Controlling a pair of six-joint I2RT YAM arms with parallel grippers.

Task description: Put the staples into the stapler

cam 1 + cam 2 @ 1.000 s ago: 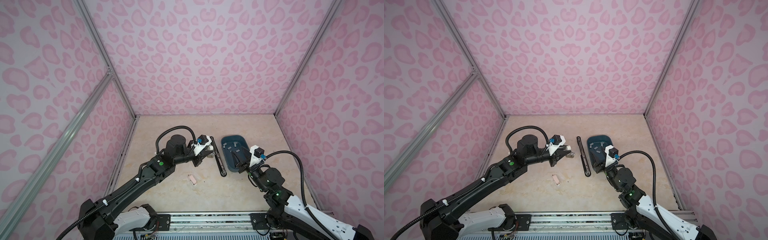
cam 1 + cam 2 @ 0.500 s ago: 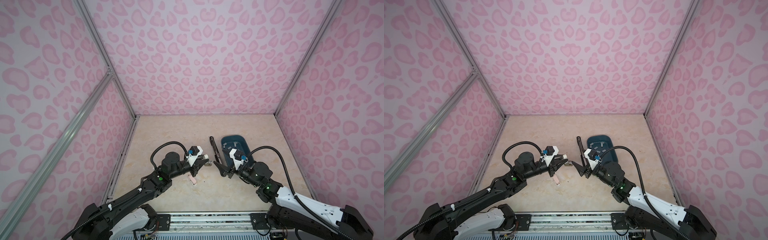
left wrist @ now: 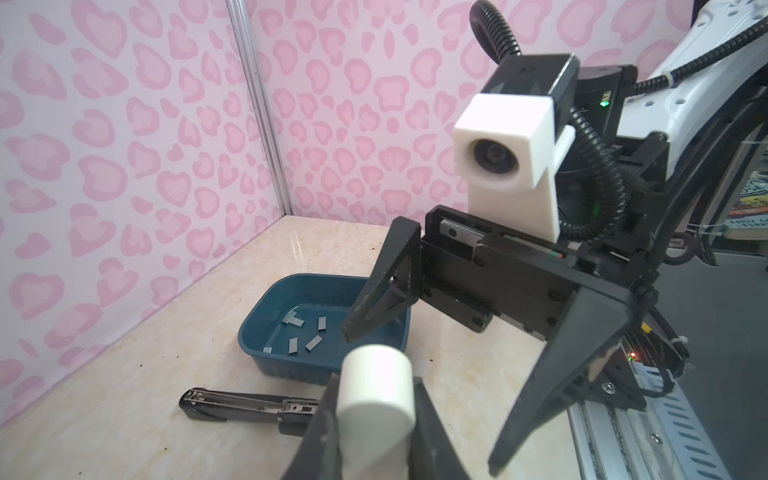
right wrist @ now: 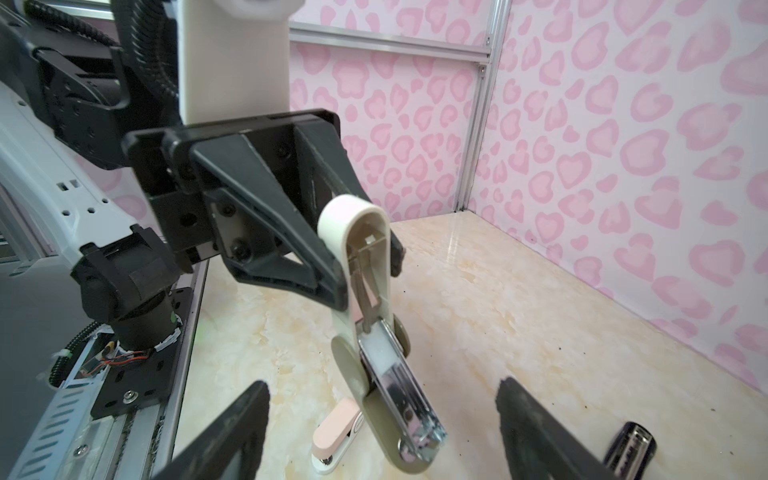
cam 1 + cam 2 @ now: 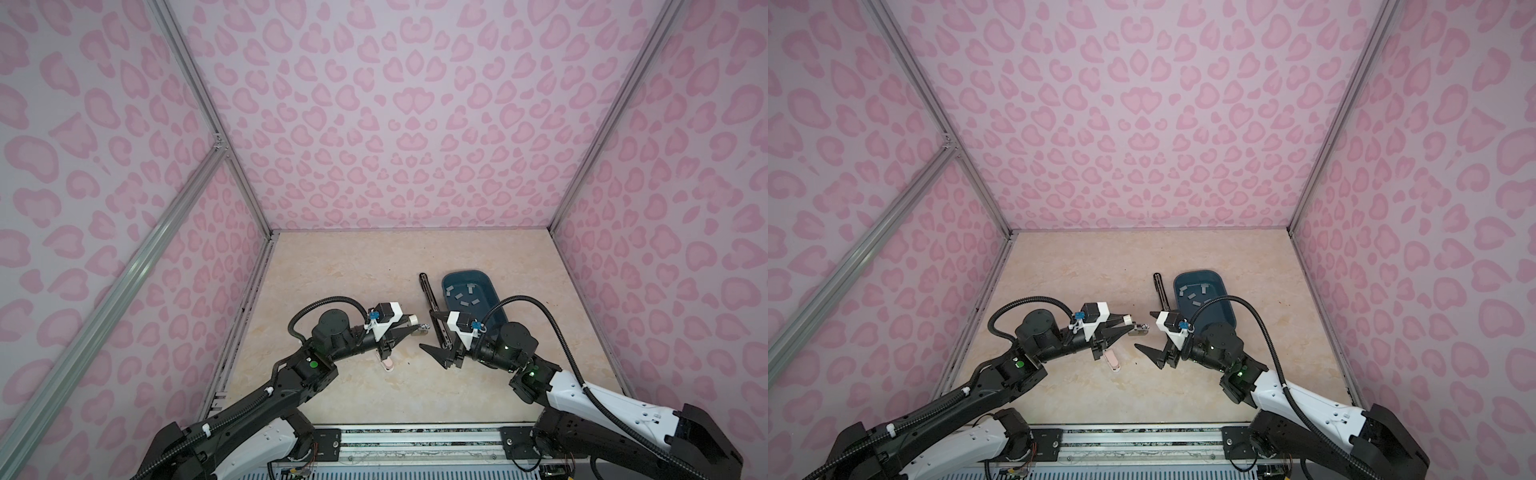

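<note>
Right wrist view only: stapler (image 4: 376, 345) magazine interior

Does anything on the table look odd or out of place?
The black stapler lies unfolded flat beside the blue tray, and the cream stapler in the left gripper hangs open. The staples lie inside it.

No legible text or labels.
</note>
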